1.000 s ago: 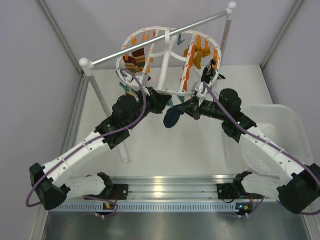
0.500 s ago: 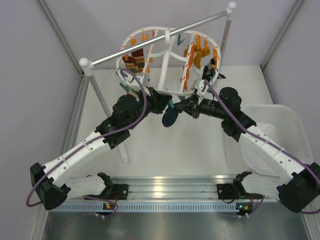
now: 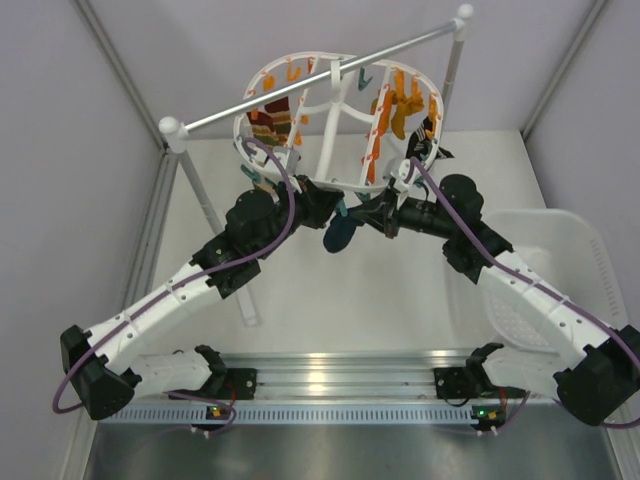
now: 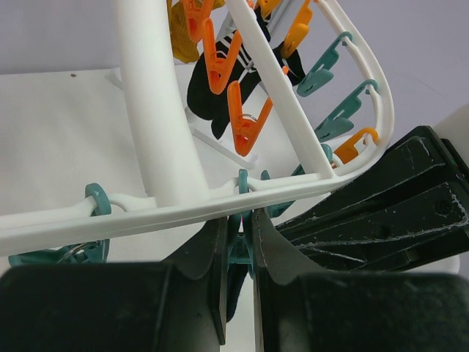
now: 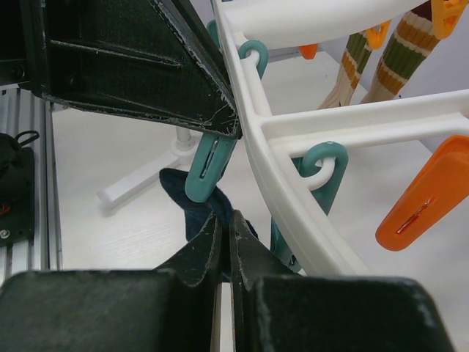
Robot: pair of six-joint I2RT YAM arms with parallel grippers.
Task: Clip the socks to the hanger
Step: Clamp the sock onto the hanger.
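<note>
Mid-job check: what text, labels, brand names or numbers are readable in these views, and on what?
None readable. The hanger, its teal clip and orange clips, the dark sock, the striped sock, the left gripper and the right gripper carry no words, numbers or logos. The rail at the arm bases shows only small lights.

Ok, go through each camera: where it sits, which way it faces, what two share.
Top: above and behind the robot, looking down at the table; left arm and right arm meet under the hanger.
Left wrist: on the left arm, looking along the left hand up at the hanger's rim; it pinches a teal clip.
Right wrist: on the right arm, looking along the right hand, shut on the sock, toward the rim.
Shared: both wrist views show the rim and the other hand.
</note>
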